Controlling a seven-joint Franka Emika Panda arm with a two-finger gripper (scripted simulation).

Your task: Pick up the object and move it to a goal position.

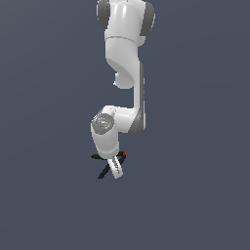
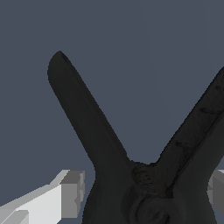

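clamp between hand fingers | jaws cropped | contact unclear

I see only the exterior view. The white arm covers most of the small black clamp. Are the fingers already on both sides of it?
Observer: Yes. In the wrist view one light grey finger stands on each side of the black spring clamp with splayed handles, near its pivot.
Operator: Do the pads touch it?
Observer: I cannot tell; on one side the pad looks close to the clamp's body, the other is cut off at the picture's edge.
Operator: Where do the handles point?
Observer: Away from the end effector, spreading in a V; the wrist view shows ribbing on one handle.
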